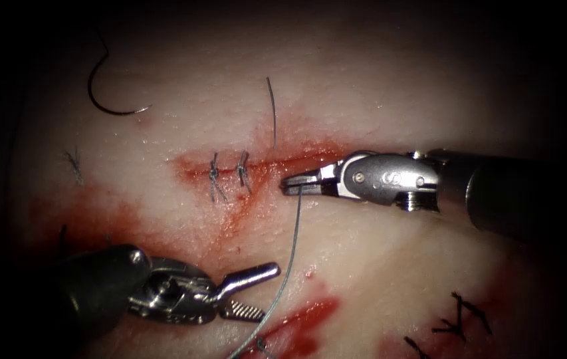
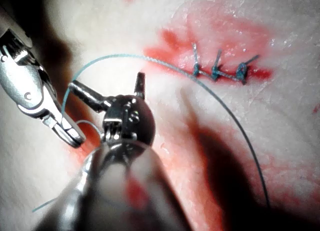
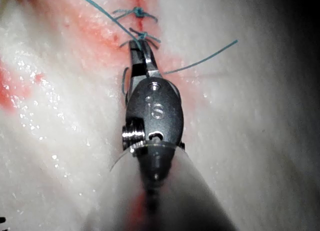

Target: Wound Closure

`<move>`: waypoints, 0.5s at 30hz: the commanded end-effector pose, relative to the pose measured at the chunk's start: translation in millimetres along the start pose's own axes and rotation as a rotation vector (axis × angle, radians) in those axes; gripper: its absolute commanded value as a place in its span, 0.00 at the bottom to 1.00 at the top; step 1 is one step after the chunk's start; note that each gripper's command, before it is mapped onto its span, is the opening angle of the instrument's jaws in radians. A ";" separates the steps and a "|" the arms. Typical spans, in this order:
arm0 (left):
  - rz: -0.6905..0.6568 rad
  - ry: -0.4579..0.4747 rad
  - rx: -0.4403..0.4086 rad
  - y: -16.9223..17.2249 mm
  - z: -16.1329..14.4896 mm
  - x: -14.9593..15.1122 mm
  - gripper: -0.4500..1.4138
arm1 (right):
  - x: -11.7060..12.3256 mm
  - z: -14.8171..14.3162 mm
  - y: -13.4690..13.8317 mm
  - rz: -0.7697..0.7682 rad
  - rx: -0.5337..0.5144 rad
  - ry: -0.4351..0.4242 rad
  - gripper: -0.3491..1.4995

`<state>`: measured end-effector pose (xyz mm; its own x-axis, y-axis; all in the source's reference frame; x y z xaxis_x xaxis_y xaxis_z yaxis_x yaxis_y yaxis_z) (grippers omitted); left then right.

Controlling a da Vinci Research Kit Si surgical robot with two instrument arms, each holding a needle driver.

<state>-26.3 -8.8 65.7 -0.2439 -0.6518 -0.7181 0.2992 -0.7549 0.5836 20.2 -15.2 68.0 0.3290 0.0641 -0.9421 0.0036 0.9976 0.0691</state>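
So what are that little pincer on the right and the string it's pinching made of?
The right pincer, shut on the thread, looks like polished metal: silvery, with bright glints. The thread looks like smooth blue-grey synthetic strand, a single springy filament; exact material can't be told.

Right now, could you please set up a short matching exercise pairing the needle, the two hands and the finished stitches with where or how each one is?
Things:
1. needle
2. right hand
3. left hand
4. stitches

States:
A. jaws open, holding nothing
B. tied across the cut
C. lying free on the tissue, left of the cut, not in it
D. jaws shut on the thread at the cut

Pairs: 1-C, 2-D, 3-A, 4-B
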 end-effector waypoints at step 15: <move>0.065 0.117 -0.013 -0.4 -0.3 2.0 0.75 | -2.6 1.1 4.1 0.004 -0.033 -0.010 0.00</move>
<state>-26.1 -10.4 63.2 -0.1081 -0.6836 -0.7218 0.3241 -0.7106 0.6245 19.6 -11.9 70.6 0.3415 0.0713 -0.9372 -0.0302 0.9974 0.0648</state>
